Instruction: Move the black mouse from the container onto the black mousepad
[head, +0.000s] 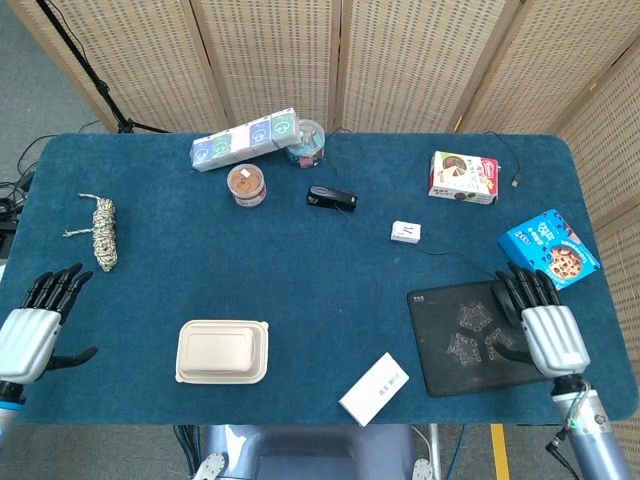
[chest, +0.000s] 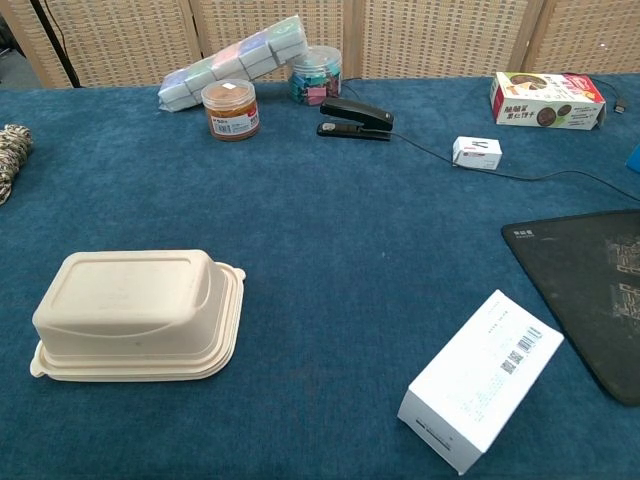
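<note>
The black mousepad (head: 455, 340) lies at the front right of the table, and its left part also shows in the chest view (chest: 585, 285). My right hand (head: 545, 328) hovers at the pad's right edge, fingers spread and pointing toward its far right corner, holding nothing that I can see. I cannot make out the black mouse; that corner is dark and partly under the fingers. The beige container (head: 222, 351) sits closed at the front left, also seen in the chest view (chest: 135, 315). My left hand (head: 35, 325) is open at the table's left edge.
A white box (head: 374, 388) lies in front of the pad's left side. A blue cookie box (head: 548, 247) sits behind my right hand. A thin cable runs past a small white box (head: 405, 232) toward the pad. A rope (head: 103, 218) lies far left and a stapler (head: 331, 198) mid-back.
</note>
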